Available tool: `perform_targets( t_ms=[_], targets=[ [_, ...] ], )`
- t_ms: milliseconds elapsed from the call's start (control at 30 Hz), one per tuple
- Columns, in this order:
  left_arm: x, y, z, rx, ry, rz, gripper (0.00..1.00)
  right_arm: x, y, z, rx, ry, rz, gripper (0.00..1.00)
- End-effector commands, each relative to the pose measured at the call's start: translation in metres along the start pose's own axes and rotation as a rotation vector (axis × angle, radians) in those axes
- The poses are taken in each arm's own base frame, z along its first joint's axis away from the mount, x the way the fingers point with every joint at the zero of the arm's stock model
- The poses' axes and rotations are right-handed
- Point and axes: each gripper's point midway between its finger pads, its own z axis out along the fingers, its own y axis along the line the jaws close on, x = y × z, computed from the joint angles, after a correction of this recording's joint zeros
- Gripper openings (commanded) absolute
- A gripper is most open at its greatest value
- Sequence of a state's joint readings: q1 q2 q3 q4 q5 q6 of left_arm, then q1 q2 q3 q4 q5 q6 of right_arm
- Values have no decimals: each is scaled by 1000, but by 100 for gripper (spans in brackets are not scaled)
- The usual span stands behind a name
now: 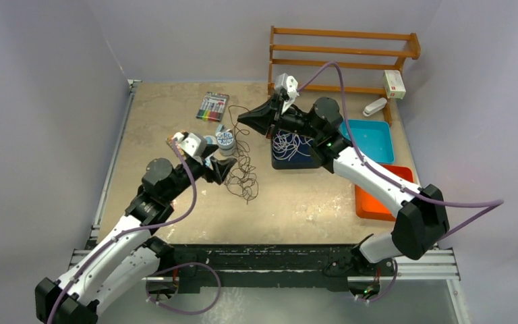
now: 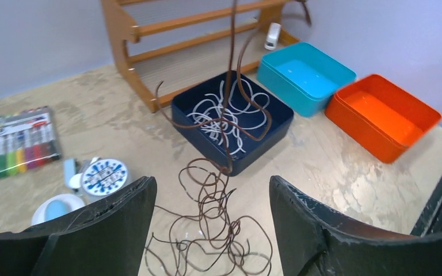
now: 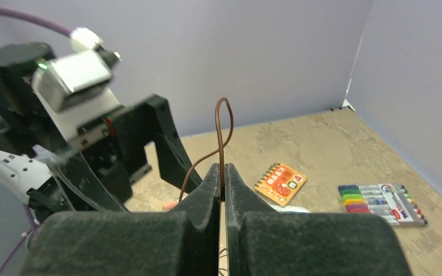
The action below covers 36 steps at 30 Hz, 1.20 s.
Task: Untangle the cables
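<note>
The thin dark brown cable (image 1: 243, 177) lies in a loose, curly heap on the tan tabletop (image 1: 297, 202), left of centre. One strand climbs from it toward the right gripper (image 1: 244, 119). From above, that strand is only a hairline and the grip cannot be read. The right wrist view settles it: the two black padded fingers are pressed together with the brown cable pinched between them, and a small loop stands above their tips.

The left wrist view shows what the others do not. The heap sits just beyond and between the spread fingers of the left gripper (image 2: 212, 185), which is wide apart and holds nothing. Raised loops of the same brown strand hang in front of the dark navy square tray (image 2: 276, 123). The white cables (image 2: 221, 118) lie curled inside that tray; whether the brown loops touch them I cannot tell.

Just beside the navy tray, toward the right arm's side, is a teal rectangular tray (image 1: 371, 138), and an orange rectangular tray (image 1: 372, 202) sits nearer the bases. A slatted wooden rack (image 1: 344, 48) stands at the far edge behind the trays. A clear pack of coloured markers (image 1: 213, 106) lies at the far left. A round white-and-blue patterned disc (image 2: 105, 175) rests near the left gripper. Only the right wrist view clearly shows a small orange printed card (image 3: 280, 181) lying near the markers.
</note>
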<state>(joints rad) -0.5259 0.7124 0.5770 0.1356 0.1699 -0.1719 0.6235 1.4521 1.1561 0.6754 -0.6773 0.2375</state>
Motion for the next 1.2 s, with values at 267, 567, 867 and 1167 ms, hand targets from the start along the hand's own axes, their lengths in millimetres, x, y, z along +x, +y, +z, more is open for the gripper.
perform_targets(
  t_ms=[267, 567, 867, 1167],
  targets=[
    [-3, -33, 31, 111, -197, 113, 75, -46, 28, -1, -112, -53, -108, 0],
    [6, -3, 45, -67, -226, 148, 57, -50, 29, -1, -112, -60, -106, 0],
    [15, -7, 64, -38, -285, 122, 55, -54, 35, 0, -144, -55, -80, 0],
    [66, 22, 76, -170, -232, 96, 48, -74, 45, -4, -152, -85, -92, 0]
  ],
)
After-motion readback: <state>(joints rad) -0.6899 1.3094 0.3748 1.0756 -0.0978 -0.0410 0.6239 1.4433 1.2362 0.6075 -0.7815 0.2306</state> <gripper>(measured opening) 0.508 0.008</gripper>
